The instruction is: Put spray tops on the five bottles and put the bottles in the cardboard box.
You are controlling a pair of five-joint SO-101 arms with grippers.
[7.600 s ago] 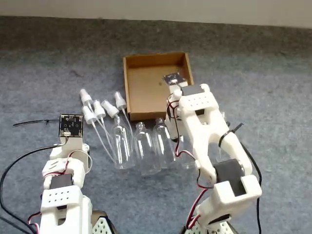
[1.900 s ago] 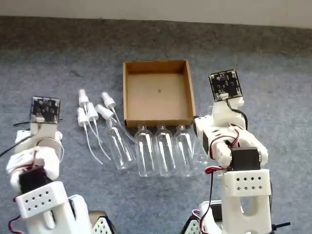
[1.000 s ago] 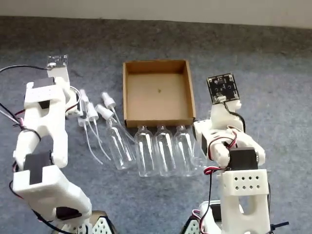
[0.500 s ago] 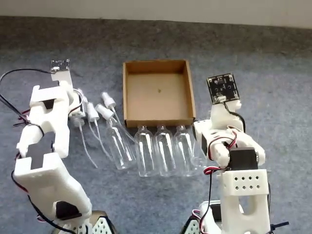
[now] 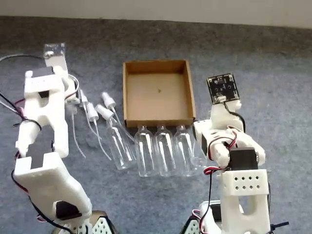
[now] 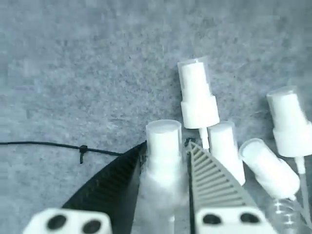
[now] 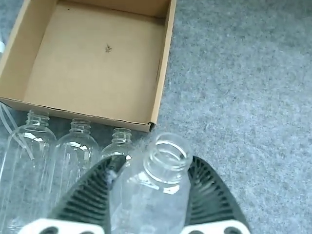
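Observation:
My left gripper [image 6: 165, 145] is shut on a white spray top [image 6: 163, 161]; from above it sits at the left of the spray-top cluster [image 5: 73, 105], the top's thin tube [image 5: 78, 141] trailing toward the near side. Other loose spray tops [image 6: 197, 95] [image 5: 108, 101] lie beside it. My right gripper [image 7: 156, 163] is shut on a clear open-necked bottle [image 7: 153, 190], just off the cardboard box's [image 5: 157, 120] near right corner [image 5: 199, 141]. Three bottles [image 5: 164, 148] lie in a row against the box front, and one more [image 5: 119, 144] lies angled to their left.
The cardboard box [image 7: 163, 63] has nothing inside. Grey carpet covers the table, with open room right of the box and behind it. A black cable [image 6: 58, 145] runs across the carpet near the left gripper.
The left arm stretched out to the spray tops, shut on one, and has now drawn it slightly away, dragging its tube. The right arm has shut on its bottle and lifted it.

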